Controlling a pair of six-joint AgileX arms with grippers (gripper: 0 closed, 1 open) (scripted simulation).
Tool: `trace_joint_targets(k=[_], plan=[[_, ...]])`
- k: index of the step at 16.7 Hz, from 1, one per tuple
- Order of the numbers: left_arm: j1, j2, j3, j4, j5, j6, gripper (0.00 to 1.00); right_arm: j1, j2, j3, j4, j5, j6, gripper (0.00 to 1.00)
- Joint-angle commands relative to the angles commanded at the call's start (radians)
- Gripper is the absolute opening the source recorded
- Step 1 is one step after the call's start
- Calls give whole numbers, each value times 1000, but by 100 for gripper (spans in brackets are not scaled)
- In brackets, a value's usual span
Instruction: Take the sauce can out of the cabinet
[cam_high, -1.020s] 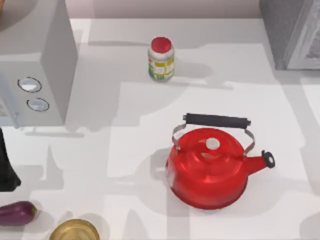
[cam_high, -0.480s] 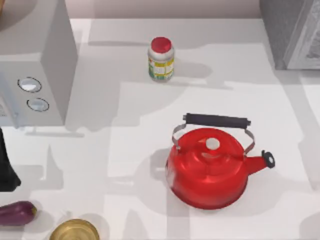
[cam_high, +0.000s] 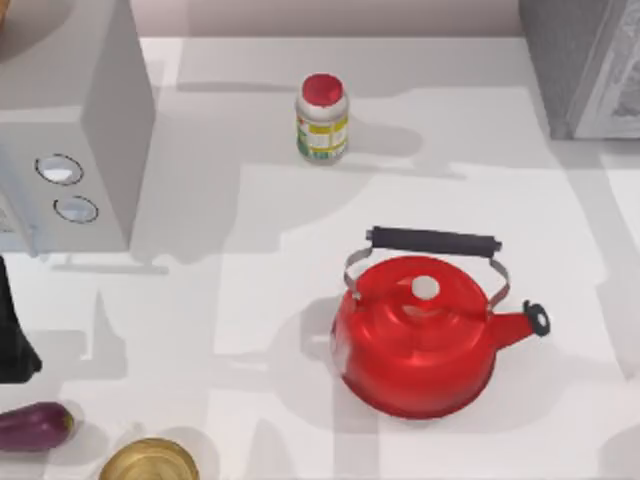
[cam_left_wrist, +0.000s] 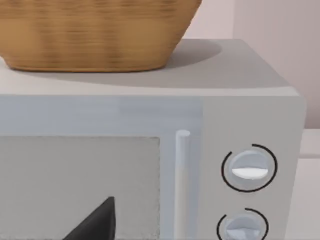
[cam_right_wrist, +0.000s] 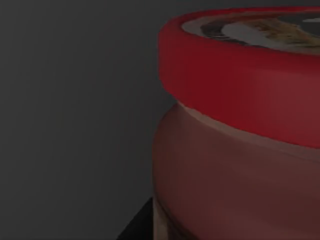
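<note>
1. Top view: a cabinet (cam_high: 585, 65) sits at the table's far right corner, dark grey with a paler door panel. A red kettle (cam_high: 420, 335) stands right of centre on the table (cam_high: 250, 300), spout to the right, black handle across its top. A white jar (cam_high: 322, 118) with a red cap stands near the far edge. A light-grey microwave (cam_high: 75, 130) with two dials fills the far left. An eggplant (cam_high: 35, 425) and a brass bowl (cam_high: 150, 462) lie at the near left corner. A black piece of my left arm (cam_high: 12, 335) sits at the left edge, just in front of the microwave.

2. Left wrist view: I face the microwave's front, with its door, handle and two dials. A wicker basket (cam_left_wrist: 95, 32) rests on top. One dark fingertip (cam_left_wrist: 97, 222) of the left gripper pokes in at the frame edge; I cannot tell how wide it is.

3. Right wrist view: the can (cam_right_wrist: 240, 135) is very close, in a dark grey enclosure. Its top has a thick red rim around a dark printed centre; the body is red-orange. A dark bit of the right gripper sits at its base; whether I grip the can, I cannot tell.
</note>
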Motion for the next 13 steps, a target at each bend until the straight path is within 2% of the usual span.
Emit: trace_joint_targets(k=[3, 4, 13], plan=[[0, 0, 0, 0, 0, 0, 100, 0, 0, 0, 0, 0, 0, 2], [0, 0, 0, 0, 0, 0, 100, 0, 0, 0, 0, 0, 0, 0], [0, 0, 0, 0, 0, 0, 100, 2, -3, -1, -2, 0, 2, 0]])
